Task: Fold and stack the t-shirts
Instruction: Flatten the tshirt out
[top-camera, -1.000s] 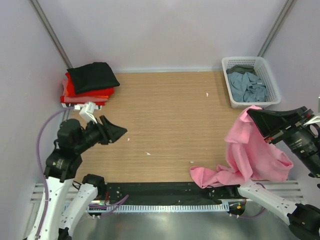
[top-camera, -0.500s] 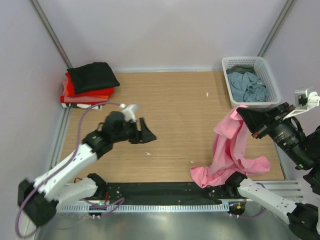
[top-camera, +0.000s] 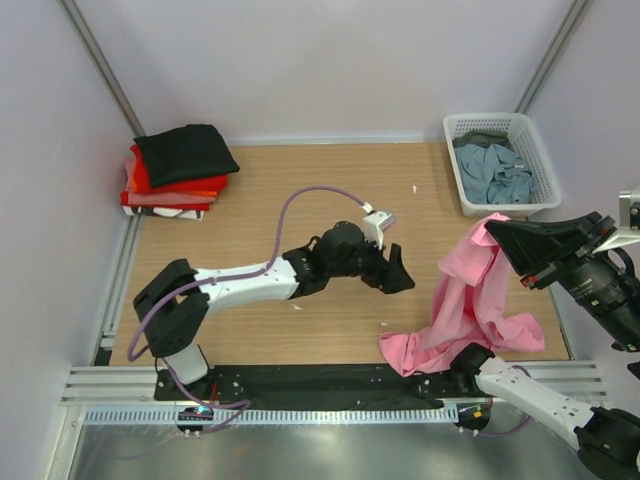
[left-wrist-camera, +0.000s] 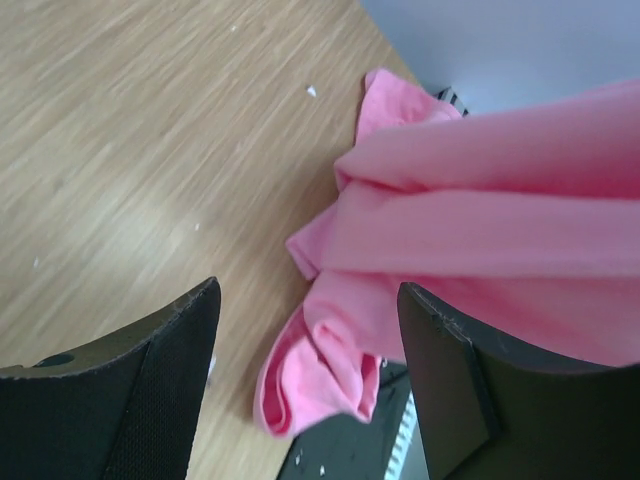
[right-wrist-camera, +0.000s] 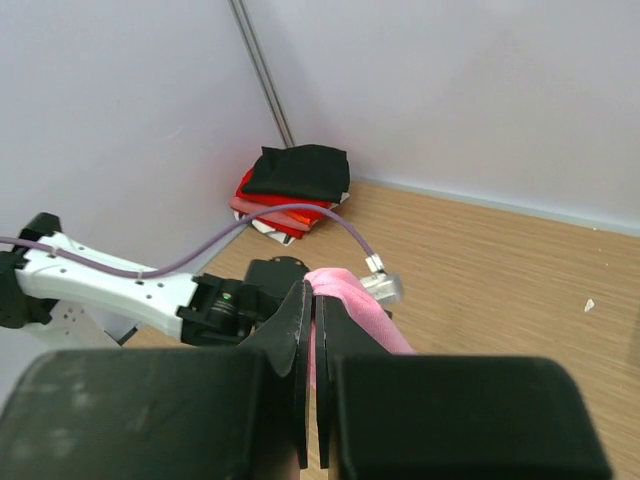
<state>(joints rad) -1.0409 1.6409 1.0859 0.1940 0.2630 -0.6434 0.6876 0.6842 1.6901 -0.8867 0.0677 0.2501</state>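
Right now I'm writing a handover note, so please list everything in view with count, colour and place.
pink t-shirt: one, bright pink, hanging from the right gripper, lower end bunched at the table's near right edge
folded t-shirts: one stack, black on top with red and orange below, far left corner
basket: one, white plastic lattice, far right corner
t-shirts in the basket: two showing, grey-blue nearer, dark olive behind
scraps: a few, white, scattered on the table
table: one, light wood, beneath everything
cable: one, purple, arching over mid-table
left gripper: one, black, open, empty, mid-table beside the pink t-shirt
right gripper: one, black, shut on the pink t-shirt's top
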